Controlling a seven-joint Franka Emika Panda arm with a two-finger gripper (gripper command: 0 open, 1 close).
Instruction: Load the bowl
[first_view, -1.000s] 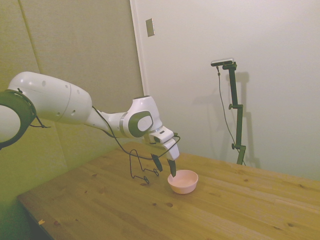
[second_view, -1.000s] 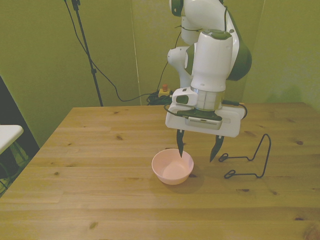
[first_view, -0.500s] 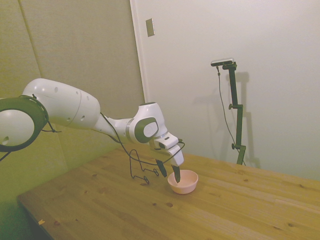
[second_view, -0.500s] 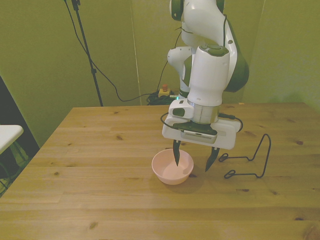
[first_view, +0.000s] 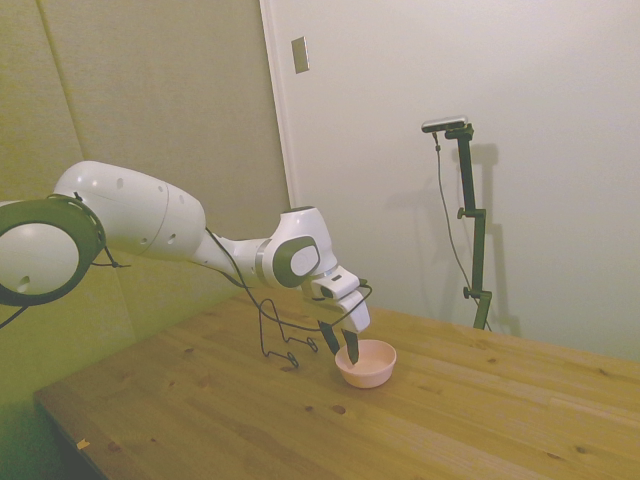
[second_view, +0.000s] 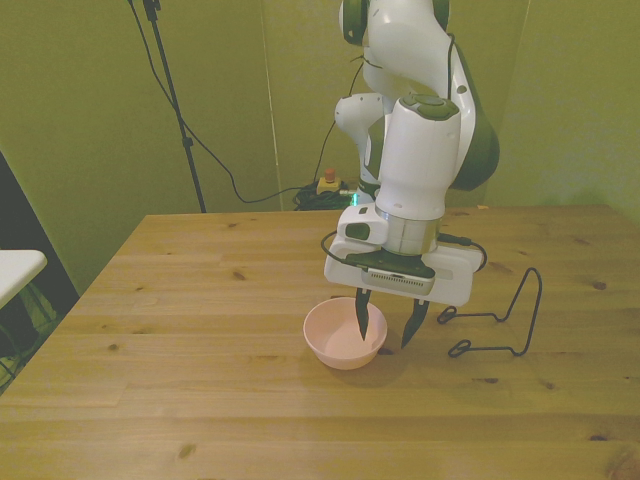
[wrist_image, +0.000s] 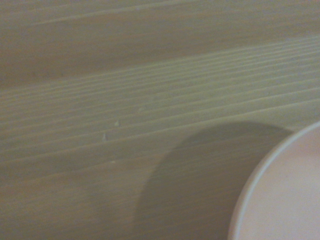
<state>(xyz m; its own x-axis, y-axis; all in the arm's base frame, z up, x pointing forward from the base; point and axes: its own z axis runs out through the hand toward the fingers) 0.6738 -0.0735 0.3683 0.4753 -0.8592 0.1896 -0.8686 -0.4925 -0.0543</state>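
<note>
So the small, shallow, pale pink plastic-looking bowl (second_view: 345, 335) sits roughly mid-table on the wooden table (second_view: 200, 300), a bit nearer the front view's right, and the white arm's claw (second_view: 382, 324) is spread open and straddling the bowl's rim on that side: one dark finger dips inside the bowl, the other hangs outside it. Nothing is pinched yet, as far as I can tell. The thin black wire rack (second_view: 495, 320) stands just beside it toward the front view's right edge, apart from the bowl. The wrist view only shows a blurry arc of pink rim (wrist_image: 280, 195) and wood grain. My guess at the risks: the wall is smooth and curved, so when the fingers squeeze it the bowl could slip out or tilt. And if the bowl swings wide on the way over, it could knock that light rack sideways.
</note>
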